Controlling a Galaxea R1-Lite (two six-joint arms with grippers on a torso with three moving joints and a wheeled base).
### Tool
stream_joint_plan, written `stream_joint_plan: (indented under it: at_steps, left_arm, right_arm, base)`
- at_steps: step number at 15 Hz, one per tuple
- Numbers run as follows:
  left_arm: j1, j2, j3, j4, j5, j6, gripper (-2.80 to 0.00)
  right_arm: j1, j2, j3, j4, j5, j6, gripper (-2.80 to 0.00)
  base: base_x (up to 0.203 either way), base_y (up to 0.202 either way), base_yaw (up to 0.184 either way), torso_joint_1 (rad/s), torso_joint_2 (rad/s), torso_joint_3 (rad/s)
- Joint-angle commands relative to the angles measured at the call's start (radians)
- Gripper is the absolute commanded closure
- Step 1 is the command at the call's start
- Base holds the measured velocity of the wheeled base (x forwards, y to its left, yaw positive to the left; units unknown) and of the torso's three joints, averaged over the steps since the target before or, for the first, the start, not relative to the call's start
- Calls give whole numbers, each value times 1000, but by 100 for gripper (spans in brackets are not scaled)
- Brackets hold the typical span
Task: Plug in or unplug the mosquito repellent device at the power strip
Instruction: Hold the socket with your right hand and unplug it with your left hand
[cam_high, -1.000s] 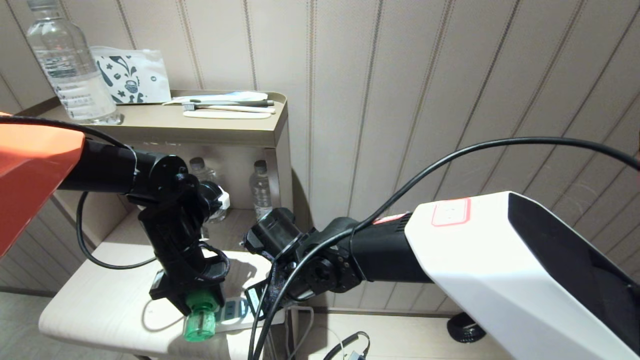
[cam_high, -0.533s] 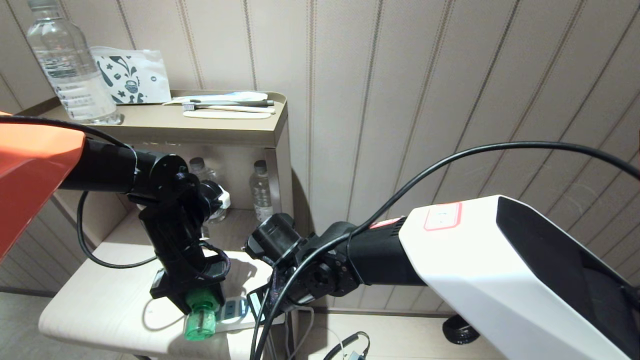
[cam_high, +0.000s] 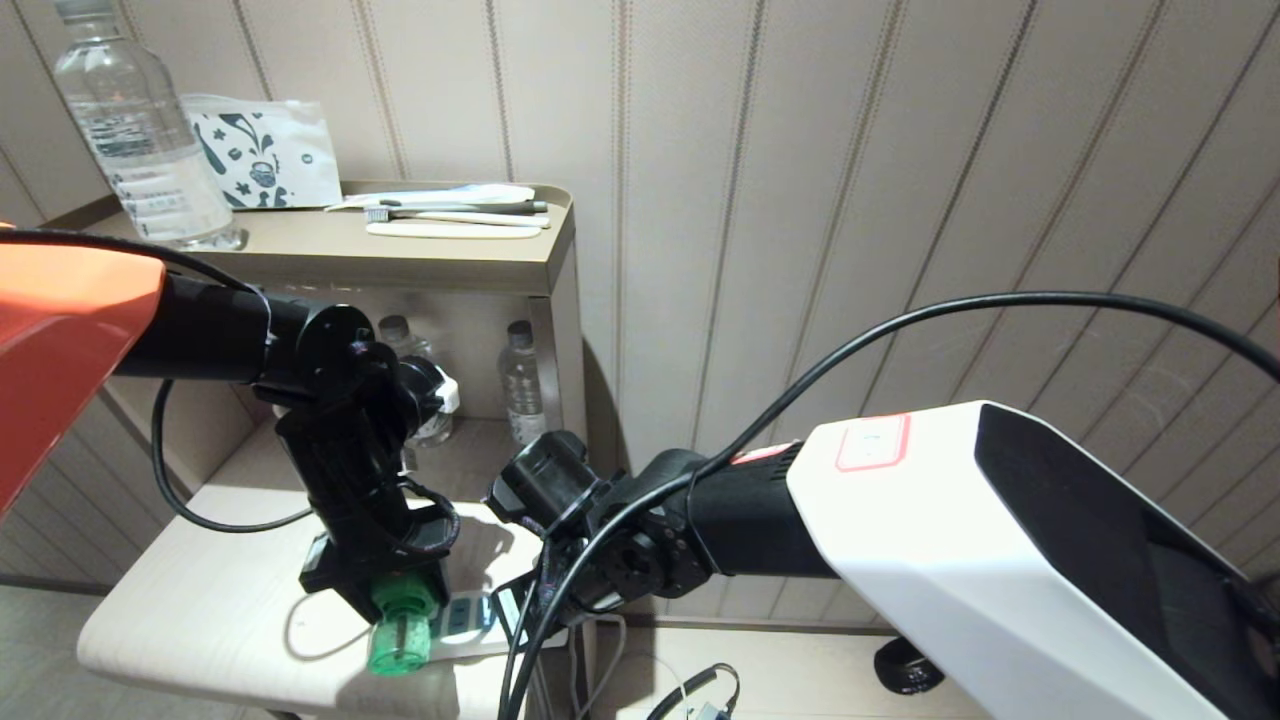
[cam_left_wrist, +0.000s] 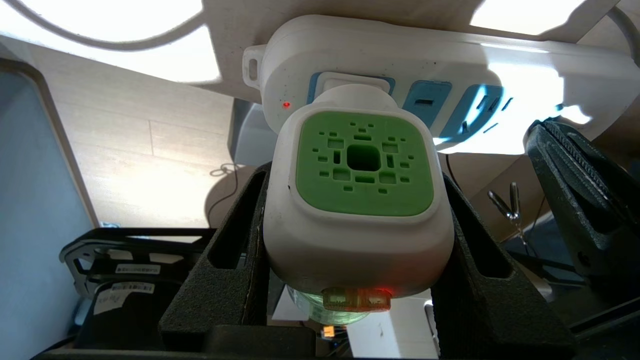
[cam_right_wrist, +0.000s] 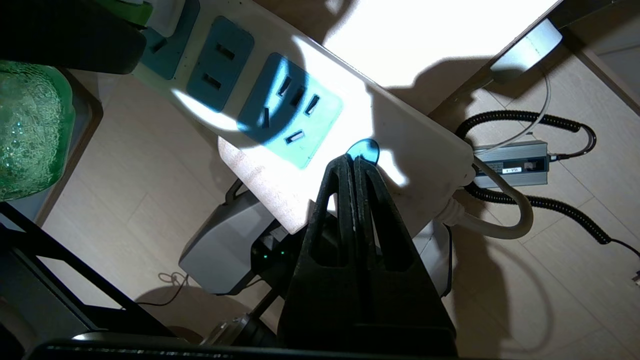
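The mosquito repellent device (cam_left_wrist: 360, 165), a white head with a green vented face over a green bottle (cam_high: 400, 640), sits plugged into the end socket of the white power strip (cam_left_wrist: 450, 55). A red light glows on its lower edge and another on the strip. My left gripper (cam_left_wrist: 357, 200) is shut on the device's head, one black finger on each side. My right gripper (cam_right_wrist: 355, 159) is shut and empty. Its tips rest on the power strip (cam_right_wrist: 400, 135) by a round blue button, near the cord end.
The strip lies at the front corner of a low pale table (cam_high: 180, 620). Behind stands a shelf unit (cam_high: 450, 265) with a water bottle (cam_high: 140, 130), a patterned pouch, toothbrushes and small bottles below. A grey adapter (cam_right_wrist: 510, 162) and coiled cables lie on the floor.
My right forearm has sunk a little and shifted left in the head view. The left arm and the device have not moved.
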Motion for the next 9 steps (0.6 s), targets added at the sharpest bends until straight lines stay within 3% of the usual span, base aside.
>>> stream_joint_plan:
  at_steps: [1, 9]
  left_arm:
    - [0, -2, 0, 5, -3, -2, 0]
    - [-29, -54, -42, 25, -9, -3, 0]
  right_arm:
    - [7, 42, -19, 3, 1, 2, 0]
    - [9, 75, -41, 5, 1, 3, 0]
  base:
    - [0, 0, 0, 0, 0, 0]
    - [0, 0, 0, 0, 0, 0]
